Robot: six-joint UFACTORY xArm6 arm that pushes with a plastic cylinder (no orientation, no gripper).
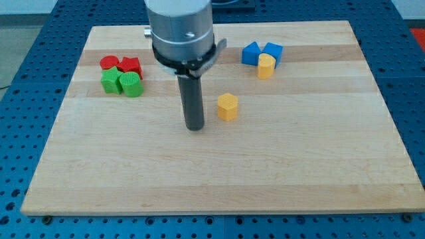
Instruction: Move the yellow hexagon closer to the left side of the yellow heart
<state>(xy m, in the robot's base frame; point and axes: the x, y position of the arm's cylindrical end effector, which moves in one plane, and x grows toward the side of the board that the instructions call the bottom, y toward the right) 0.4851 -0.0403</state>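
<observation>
The yellow hexagon [227, 106] sits near the middle of the wooden board [219, 179]. The yellow heart [266, 66] stands toward the view's upper right, touching the two blue blocks. My tip [195, 127] rests on the board just to the left of the yellow hexagon and slightly below it, a small gap apart. The hexagon lies below and to the left of the heart, well apart from it.
Two blue blocks [251, 53] [273, 51] sit side by side above the yellow heart. At the view's upper left, two red blocks [109, 63] [130, 66] and two green blocks [110, 81] [131, 84] form a tight cluster.
</observation>
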